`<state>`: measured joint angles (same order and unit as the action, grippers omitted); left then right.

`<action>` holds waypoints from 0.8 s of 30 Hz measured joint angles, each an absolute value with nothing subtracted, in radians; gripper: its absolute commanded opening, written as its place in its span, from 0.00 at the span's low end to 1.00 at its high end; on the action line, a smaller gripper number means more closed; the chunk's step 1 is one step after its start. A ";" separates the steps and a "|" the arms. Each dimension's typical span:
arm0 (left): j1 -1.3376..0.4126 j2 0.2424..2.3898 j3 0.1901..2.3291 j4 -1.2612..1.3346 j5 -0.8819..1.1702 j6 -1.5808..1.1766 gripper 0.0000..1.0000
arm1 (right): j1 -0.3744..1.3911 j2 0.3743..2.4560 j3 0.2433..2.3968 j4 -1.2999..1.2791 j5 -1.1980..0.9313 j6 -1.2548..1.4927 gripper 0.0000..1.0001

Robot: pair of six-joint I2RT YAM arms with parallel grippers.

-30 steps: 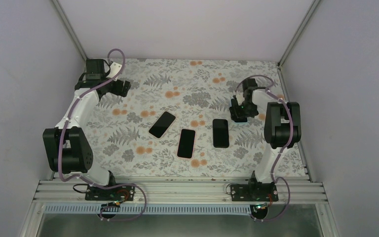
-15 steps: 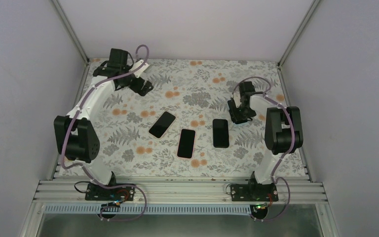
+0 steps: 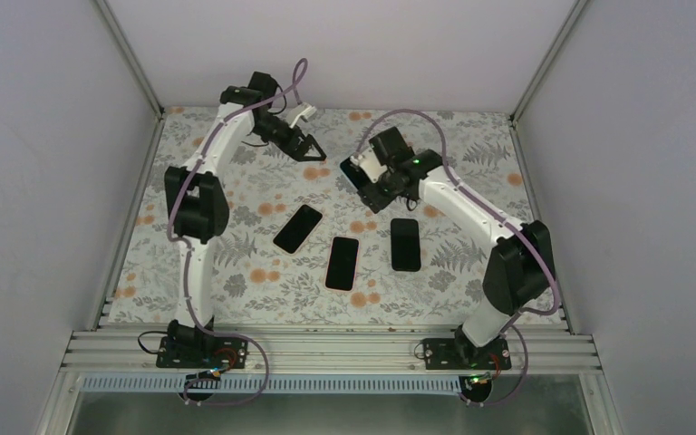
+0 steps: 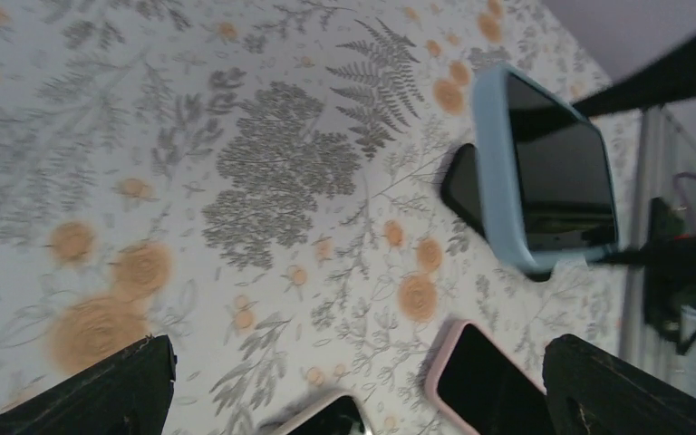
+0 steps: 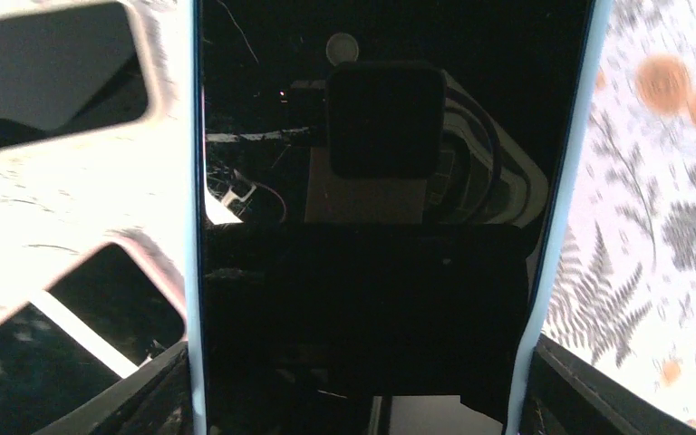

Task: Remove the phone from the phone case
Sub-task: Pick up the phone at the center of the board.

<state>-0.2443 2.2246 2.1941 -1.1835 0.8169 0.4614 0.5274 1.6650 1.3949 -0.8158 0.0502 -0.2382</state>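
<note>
Top view, upper centre: the right gripper (image 3: 369, 177) clamps the black glass-fronted phone (image 3: 347, 172) above the floral tablecloth (image 3: 236, 181), with the left gripper (image 3: 315, 152) close beside. Left wrist: jaws wide apart, the phone's light-blue plastic case (image 4: 498, 163) at upper right, so the next move, I reckon, is pinching that rim and peeling. Right wrist: the screen fills the frame.

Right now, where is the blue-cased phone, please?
In the top view, the blue-cased phone is in the right gripper, raised over the table's far middle, beyond three flat phones and right of the left gripper.

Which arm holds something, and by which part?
The right gripper holds the black phone in a light blue case, jaws across its long edges near one end. The left gripper holds nothing.
</note>
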 measured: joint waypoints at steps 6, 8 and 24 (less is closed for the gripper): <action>-0.245 2.349 2.270 -1.291 0.929 0.414 1.00 | 0.618 1.701 1.470 -0.849 0.035 -0.239 0.53; -0.252 2.354 2.268 -1.312 0.954 0.405 1.00 | 0.632 1.724 1.481 -0.854 0.036 -0.239 0.53; -0.299 2.334 2.146 -1.349 1.091 0.400 0.98 | 0.695 1.794 1.607 -0.852 0.029 -0.268 0.52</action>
<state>-0.2989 2.3337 2.1456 -1.3487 1.0912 0.4004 0.6949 1.7943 1.6073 -0.8520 0.0288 -0.2676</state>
